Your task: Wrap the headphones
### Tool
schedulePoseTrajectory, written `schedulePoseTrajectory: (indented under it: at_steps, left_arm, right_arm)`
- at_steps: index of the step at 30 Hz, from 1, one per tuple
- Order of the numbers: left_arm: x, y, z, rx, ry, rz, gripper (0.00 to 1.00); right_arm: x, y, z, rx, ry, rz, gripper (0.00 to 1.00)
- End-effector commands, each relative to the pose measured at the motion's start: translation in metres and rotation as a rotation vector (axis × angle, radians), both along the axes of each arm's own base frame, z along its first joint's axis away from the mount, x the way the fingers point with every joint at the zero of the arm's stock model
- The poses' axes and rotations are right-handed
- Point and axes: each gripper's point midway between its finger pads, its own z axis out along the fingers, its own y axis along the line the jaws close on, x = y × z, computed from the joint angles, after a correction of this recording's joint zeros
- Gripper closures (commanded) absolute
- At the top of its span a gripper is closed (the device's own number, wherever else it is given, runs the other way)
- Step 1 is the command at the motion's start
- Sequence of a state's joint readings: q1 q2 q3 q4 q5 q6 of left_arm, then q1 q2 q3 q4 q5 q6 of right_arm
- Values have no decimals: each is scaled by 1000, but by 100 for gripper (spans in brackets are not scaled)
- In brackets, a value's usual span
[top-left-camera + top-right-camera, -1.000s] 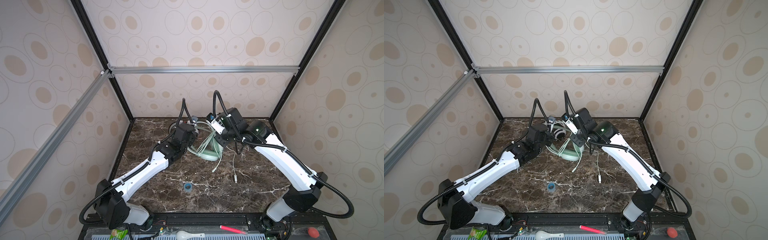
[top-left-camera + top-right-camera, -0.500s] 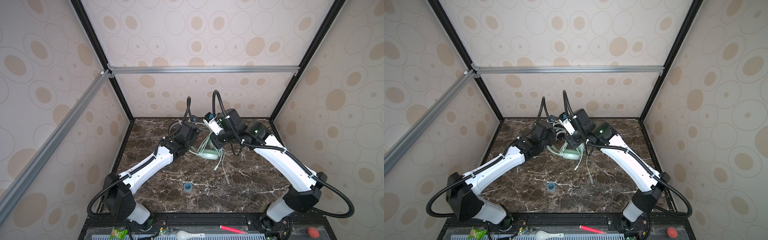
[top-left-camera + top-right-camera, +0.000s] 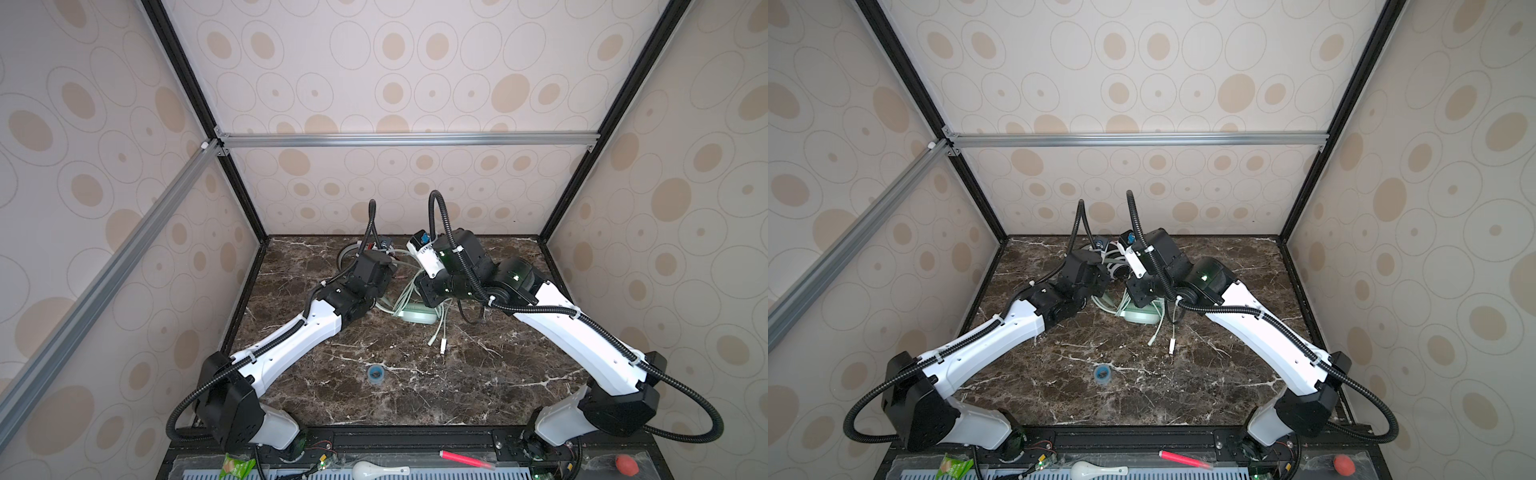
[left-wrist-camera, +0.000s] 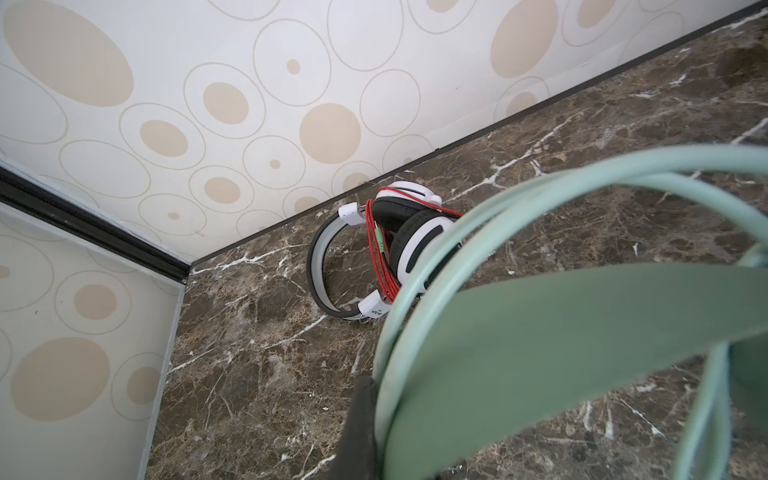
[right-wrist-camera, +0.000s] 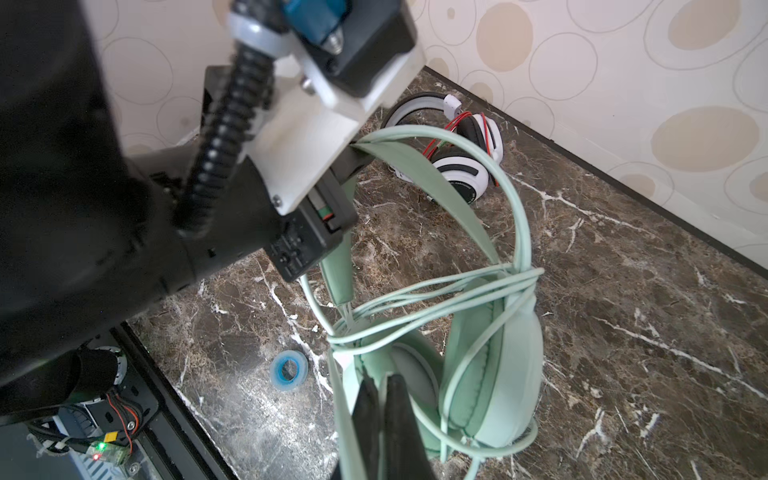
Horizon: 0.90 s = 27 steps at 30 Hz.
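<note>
Mint-green headphones (image 5: 490, 353) are held between both grippers over the desk (image 3: 498, 374), toward the middle of its back edge; the arms hide most of them in both top views. The left gripper (image 5: 353, 160) clamps the headband. The right gripper (image 5: 380, 388), jaws pressed together beside an ear cup, perhaps pinches the pale cord (image 5: 457, 141); the contact is hidden. White-and-black headphones (image 4: 415, 241), wound with a red cord (image 4: 376, 249), lie by the back edge.

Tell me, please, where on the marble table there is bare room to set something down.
Bare marble lies between the blue tape roll and the front edge, and between the cord plug and the right arm. The far middle is crowded: mint headphones, white-and-black headphones, left arm.
</note>
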<state>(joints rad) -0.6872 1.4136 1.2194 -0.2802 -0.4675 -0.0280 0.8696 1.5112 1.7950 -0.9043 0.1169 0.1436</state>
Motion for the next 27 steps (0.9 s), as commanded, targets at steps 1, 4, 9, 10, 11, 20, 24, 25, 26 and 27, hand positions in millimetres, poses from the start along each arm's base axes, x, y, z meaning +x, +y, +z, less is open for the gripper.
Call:
schedulePoseTrajectory:
  at_steps: [1,4,9,10,11,20,24,25,26,27]
  left_arm:
    - [-8,-5,14,14,-48,-59,100]
    - [-12,-2,11,22,-42,-60,100]
    - [-19,1,14,13,-45,-79,100]
    - [-20,1,14,19,-44,-82,100]
    - [-21,1,14,24,-44,-88,100]
    - [-32,-10,18,0,-49,-194,100]
    - [-36,-10,18,-4,-44,-208,100]
    - [-37,-9,18,-8,-44,-211,100]
    - [-39,-9,18,-11,-43,-215,100]
    - [-40,-9,20,-18,-44,-219,100]
  right_arm:
    - [13,-10,46,81,-121,-80,100]
    - [20,-23,42,-15,-144,-109,100]
    - [34,-53,35,-137,-165,-156,100]
    - [35,-57,36,-157,-173,-157,99]
    - [37,-60,35,-174,-178,-157,98]
    - [49,-85,25,-327,-187,-194,92]
    - [52,-94,27,-341,-193,-215,90]
    - [53,-95,26,-348,-195,-219,90]
    - [54,-97,25,-359,-194,-219,90]
    - [55,-99,23,-372,-193,-223,90]
